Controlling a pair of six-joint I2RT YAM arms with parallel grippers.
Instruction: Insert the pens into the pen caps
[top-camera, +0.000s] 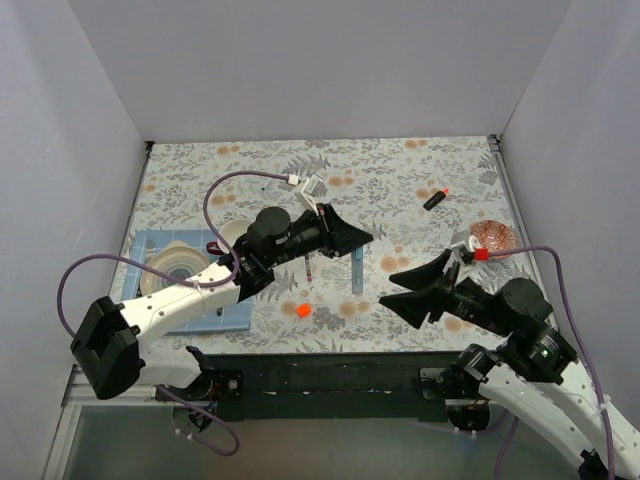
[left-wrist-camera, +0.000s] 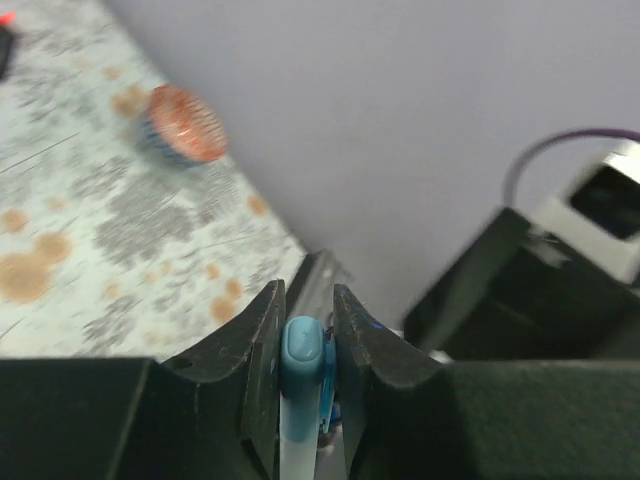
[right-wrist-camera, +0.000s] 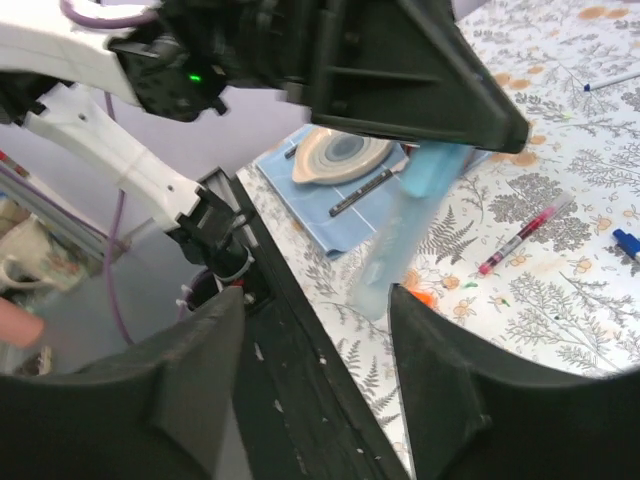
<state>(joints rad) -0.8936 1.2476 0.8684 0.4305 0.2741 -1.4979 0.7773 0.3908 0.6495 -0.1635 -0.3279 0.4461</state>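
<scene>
Left claw (left-wrist-camera: 306, 300) pinches one light-blue pen (left-wrist-camera: 302, 345); one orange cap (top-camera: 303, 309) lies loose.

Yours to note, on the floral tablecloth (top-camera: 400, 170): a blue placemat (top-camera: 138, 243), far left, bore a pale plate (top-camera: 172, 268); a red patterned dish (top-camera: 495, 237) sat far right.

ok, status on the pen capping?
Left gripper shut on light blue pen, pen held roughly level. Right gripper open, empty, facing it. Orange cap loose on table. Nothing between pen and right gripper.
</scene>
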